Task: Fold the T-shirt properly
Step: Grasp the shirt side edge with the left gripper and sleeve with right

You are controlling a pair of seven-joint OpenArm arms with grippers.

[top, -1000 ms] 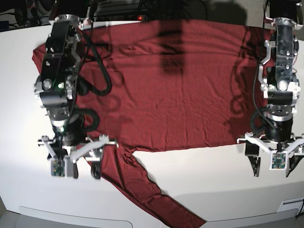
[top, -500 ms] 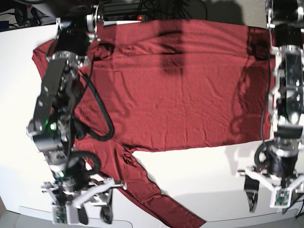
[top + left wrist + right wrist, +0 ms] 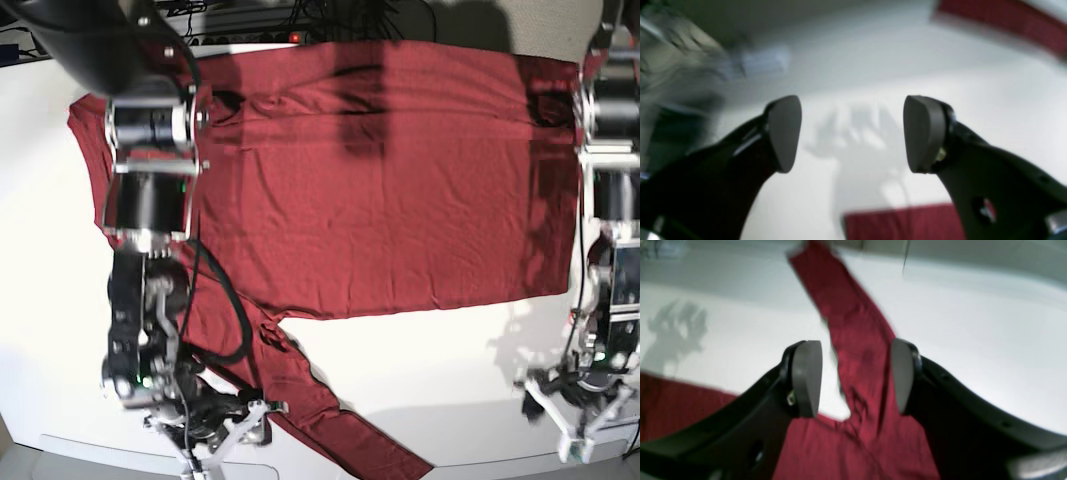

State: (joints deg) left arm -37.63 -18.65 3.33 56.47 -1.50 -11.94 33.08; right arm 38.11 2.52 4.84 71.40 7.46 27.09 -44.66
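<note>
Across the white desk [image 3: 420, 380] the T-shirt [image 3: 380, 180] is spread flat, one sleeve [image 3: 853, 340] trailing toward the near edge — the right gripper [image 3: 857, 373] is poised over it, fingers spread, nothing held. The left gripper [image 3: 853, 133], fingers spread, is held above bare desk; if only the thin top layer is pinched, the sleeve may be dragged into a bunch — or slip off the edge.

White tabletop [image 3: 430, 385], smooth and mostly bare along the near edge. Lying directly on it: one dark red T-shirt [image 3: 390, 180], spread flat with light wrinkles, body across the far half, one long sleeve [image 3: 853, 340] trailing diagonally toward the near edge.
</note>
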